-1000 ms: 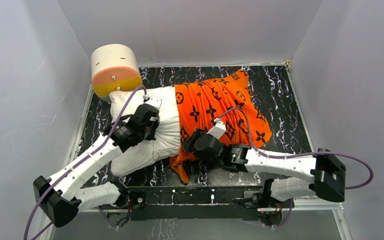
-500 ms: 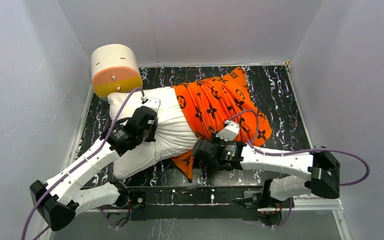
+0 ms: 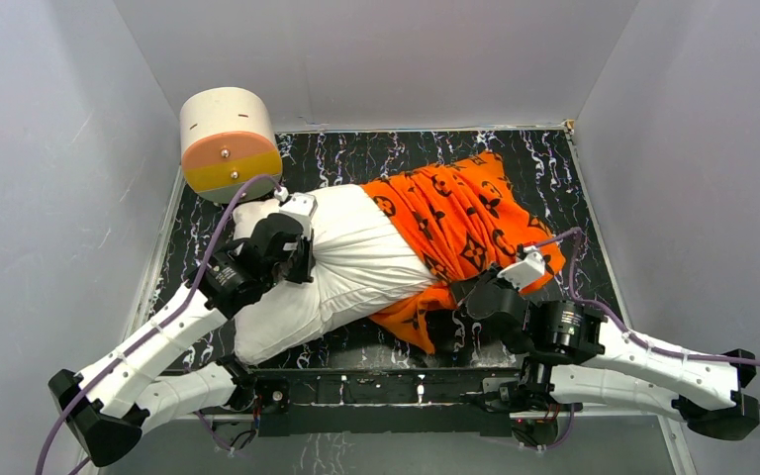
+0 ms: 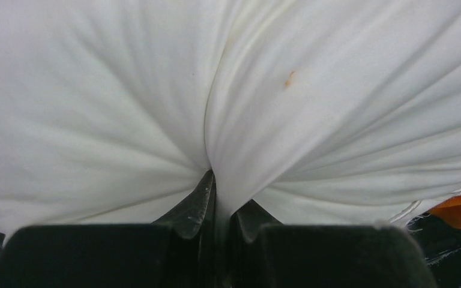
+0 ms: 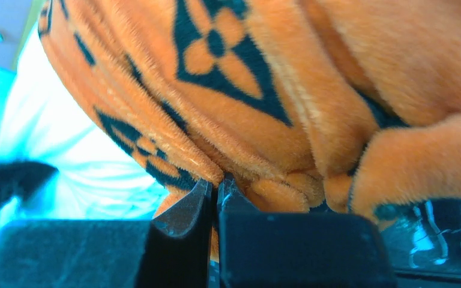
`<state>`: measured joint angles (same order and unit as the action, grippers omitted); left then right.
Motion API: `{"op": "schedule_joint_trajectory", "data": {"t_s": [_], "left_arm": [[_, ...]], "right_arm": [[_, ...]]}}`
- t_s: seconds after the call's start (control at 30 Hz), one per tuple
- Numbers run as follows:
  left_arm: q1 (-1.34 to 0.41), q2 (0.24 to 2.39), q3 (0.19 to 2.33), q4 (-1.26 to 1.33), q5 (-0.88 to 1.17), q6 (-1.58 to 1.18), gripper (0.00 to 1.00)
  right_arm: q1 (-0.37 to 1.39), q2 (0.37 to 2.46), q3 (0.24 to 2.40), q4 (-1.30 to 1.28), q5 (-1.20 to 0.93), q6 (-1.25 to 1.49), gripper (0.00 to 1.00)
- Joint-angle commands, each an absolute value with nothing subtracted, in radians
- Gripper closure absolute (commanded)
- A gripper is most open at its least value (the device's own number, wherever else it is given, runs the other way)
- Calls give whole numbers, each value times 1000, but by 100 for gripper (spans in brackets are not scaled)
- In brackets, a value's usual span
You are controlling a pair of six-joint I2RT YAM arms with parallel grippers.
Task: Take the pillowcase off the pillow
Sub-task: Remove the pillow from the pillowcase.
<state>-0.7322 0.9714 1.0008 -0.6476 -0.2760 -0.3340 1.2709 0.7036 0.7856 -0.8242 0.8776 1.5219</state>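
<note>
Orange plush pillowcase (image 3: 460, 228) covers the right half of the pillow (image 3: 351, 267). Soft and limp, it probably slides off by its hem, pinched in the right fingers (image 5: 183, 216); left fingers (image 4: 192, 207) clamp the pillow.

The pillow (image 3: 356, 262) is lying slantwise across the middle of the top view, its bare white end reaching toward the lower left and its other end sitting inside the pillowcase (image 3: 465, 223); the white fabric is wrinkling, and in the left wrist view it is gathering into one deep fold at bottom centre; the pillowcase, orange plush with black flower and circle motifs, is bunching in folds at centre right, covering roughly half the pillow; its open hem is running diagonally, its lower corner drooping at lower centre.
</note>
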Motion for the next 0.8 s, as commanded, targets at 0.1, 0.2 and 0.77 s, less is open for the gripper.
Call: {"op": "schedule_joint_trajectory", "data": {"t_s": [0.1, 0.2, 0.77], "left_arm": [[-689, 936, 979, -744, -400, -319, 100], [-689, 937, 982, -737, -343, -308, 100], [-692, 874, 1106, -587, 286, -498, 2]], "right_arm": [[1242, 766, 844, -732, 887, 1044, 87], [1242, 855, 897, -788, 864, 1024, 75], [1242, 1077, 985, -773, 786, 1010, 52]]}}
